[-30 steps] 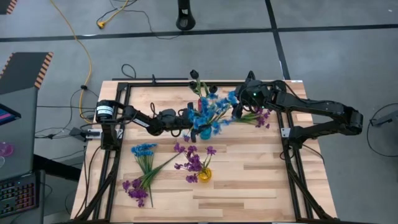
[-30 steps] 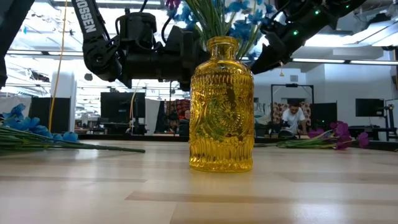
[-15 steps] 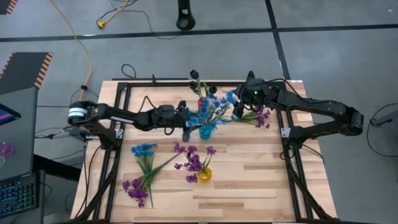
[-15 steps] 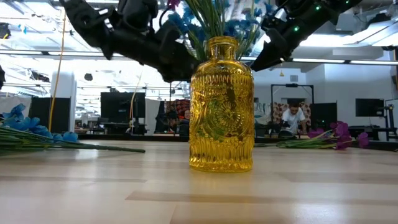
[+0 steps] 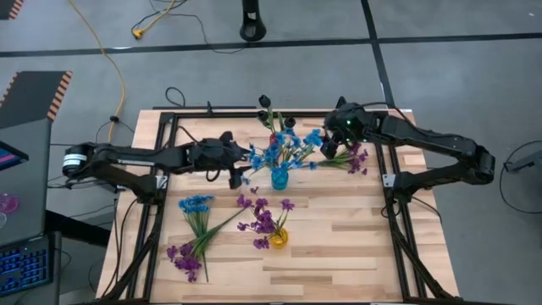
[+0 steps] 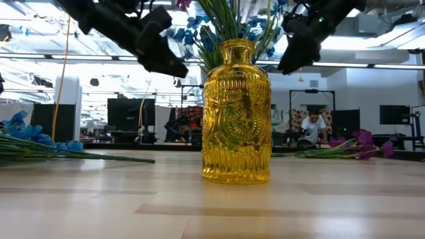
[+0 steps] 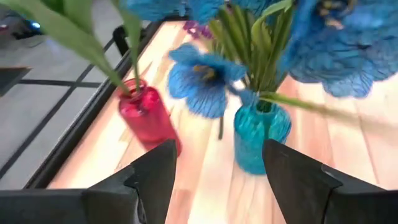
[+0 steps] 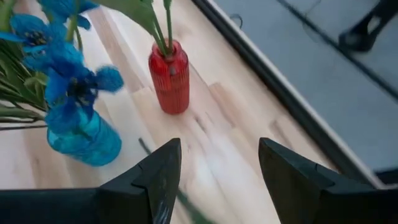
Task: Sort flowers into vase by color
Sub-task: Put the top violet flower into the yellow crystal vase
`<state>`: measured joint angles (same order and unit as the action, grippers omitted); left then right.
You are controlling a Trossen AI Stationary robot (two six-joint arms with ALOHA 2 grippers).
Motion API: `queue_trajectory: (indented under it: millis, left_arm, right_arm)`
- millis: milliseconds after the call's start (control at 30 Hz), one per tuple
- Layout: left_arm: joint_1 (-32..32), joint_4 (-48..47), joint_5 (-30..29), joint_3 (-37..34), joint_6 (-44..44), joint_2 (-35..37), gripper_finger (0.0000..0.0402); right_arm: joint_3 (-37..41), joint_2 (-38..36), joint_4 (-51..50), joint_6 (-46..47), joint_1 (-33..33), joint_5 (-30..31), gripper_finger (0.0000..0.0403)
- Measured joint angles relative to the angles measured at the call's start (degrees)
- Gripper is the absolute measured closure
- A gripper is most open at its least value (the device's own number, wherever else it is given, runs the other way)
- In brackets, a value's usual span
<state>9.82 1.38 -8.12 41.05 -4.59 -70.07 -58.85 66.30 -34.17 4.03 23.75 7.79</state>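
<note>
A teal vase (image 5: 279, 179) holds blue flowers (image 5: 284, 148); it also shows in the left wrist view (image 7: 261, 134). Behind it a red vase (image 8: 169, 78) carries dark buds (image 5: 265, 102). A yellow vase (image 5: 279, 238) near the front holds purple blooms (image 5: 262, 219). Loose blue sprigs (image 5: 196, 206) and purple sprigs (image 5: 186, 258) lie flat on the table's left front, and more purple sprigs (image 5: 354, 159) lie at the right. My left gripper (image 7: 219, 149) hovers open left of the teal vase. My right gripper (image 8: 219, 146) hovers open to its right.
A black metal frame (image 5: 161, 182) runs along the table's left, right and far sides. The yellow vase (image 6: 236, 113) stands close before the low camera. Bare wood lies at the table's right front (image 5: 356, 254). A person (image 6: 312, 126) sits in the room behind.
My left gripper has drawn back from the blue flowers toward the table's left, and its arm has stretched out low over the left edge. The blue flowers stay standing in the teal vase.
</note>
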Motion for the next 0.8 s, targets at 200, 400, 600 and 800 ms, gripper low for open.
queue_trajectory:
  millis: [200,400,600,800]
  left_arm:
    - [0.0,-7.4,-2.37,0.0,-0.99,5.03,0.0175]
    - [0.0,-11.13,-4.47,0.01,-0.9,8.0,0.0175]
    - [0.01,-11.56,-4.59,0.01,-0.74,8.31,0.0175]
    - [0.02,-11.58,-4.59,0.01,-0.92,8.29,0.0175]
  right_arm:
    - [-2.0,0.0,-7.11,9.85,-0.02,0.0,0.016]
    - [-2.21,0.16,-9.5,26.54,0.02,-0.06,0.016]
    - [-2.19,1.27,-16.77,46.09,0.02,-0.51,0.016]
    - [-2.17,4.54,-25.08,65.32,-0.51,-1.68,0.016]
